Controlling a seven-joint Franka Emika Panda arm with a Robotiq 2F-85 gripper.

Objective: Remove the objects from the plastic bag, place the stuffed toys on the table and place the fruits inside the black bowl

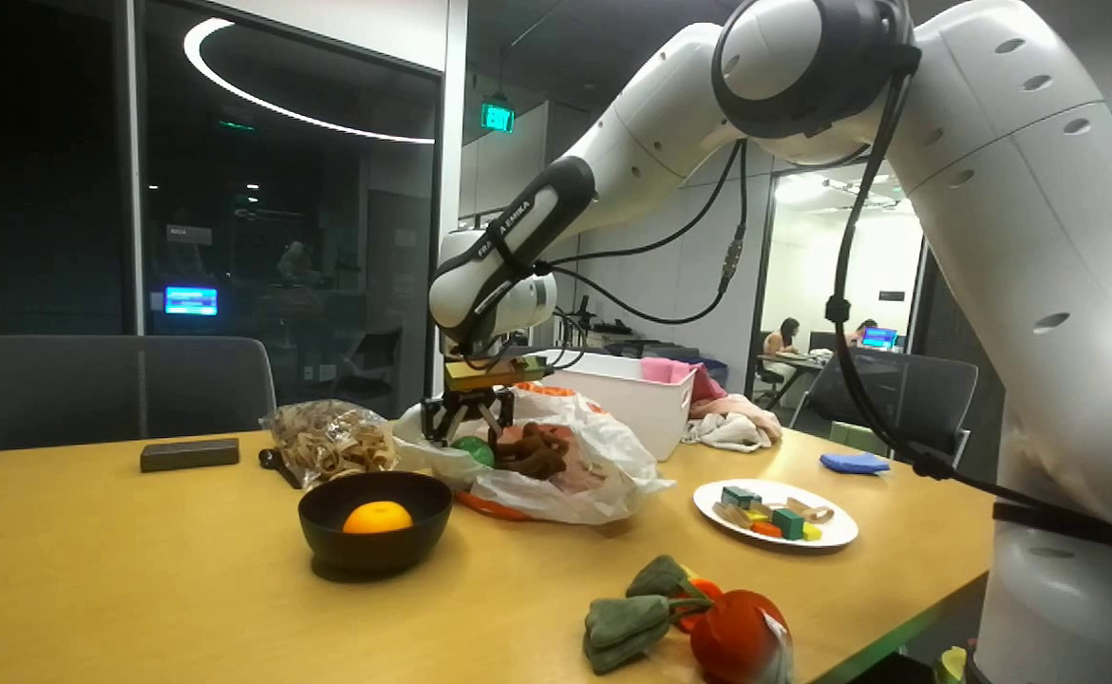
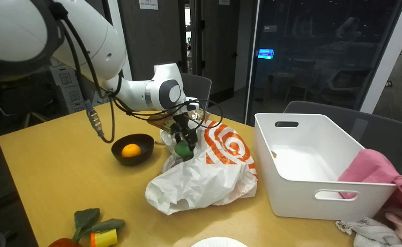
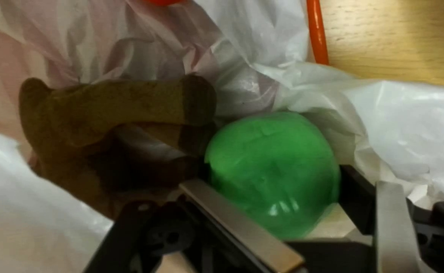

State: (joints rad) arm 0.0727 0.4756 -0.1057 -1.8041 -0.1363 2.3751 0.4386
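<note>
Clamping the ball (image 3: 271, 163), the gripper (image 3: 276, 184) sits in the bag (image 2: 204, 180).
In an exterior view, tub (image 2: 297, 200) and bowl (image 2: 146, 154) flank the bag; bare table (image 2: 67, 171) reaches from bowl to left edge.

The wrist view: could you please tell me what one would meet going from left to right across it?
Brown stuffed toy, green round object, wooden table. Left out: the plastic bag, spanning most of the picture, and the orange strip, whose place in the order is unclear.
</note>
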